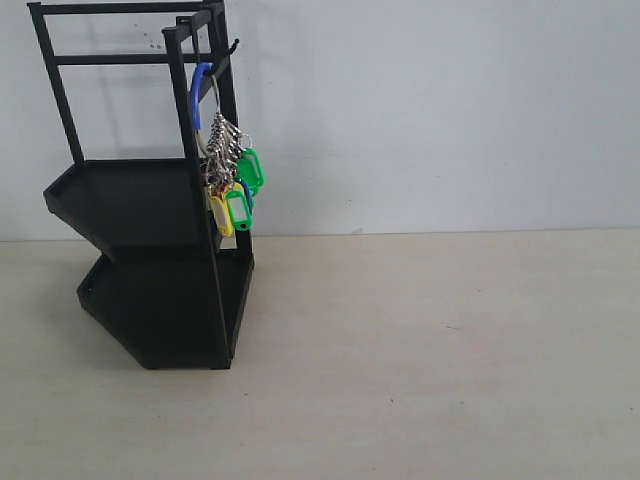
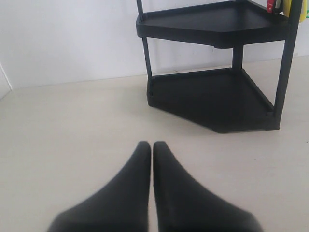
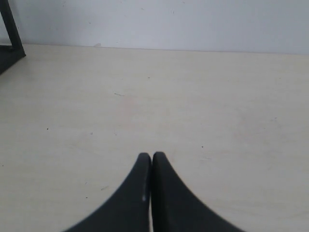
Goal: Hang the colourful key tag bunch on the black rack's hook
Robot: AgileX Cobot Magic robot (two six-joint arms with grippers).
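Exterior view shows colourful key tag bunch hanging on thin black hook of tall black metal rack at bench far edge, both arms' jaws pressed together.

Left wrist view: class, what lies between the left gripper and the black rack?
Only bare, pale tabletop lies between the shut left gripper and the black rack, as the left wrist view shows.

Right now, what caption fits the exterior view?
Colourful key tag bunch hangs on the black rack's hook.
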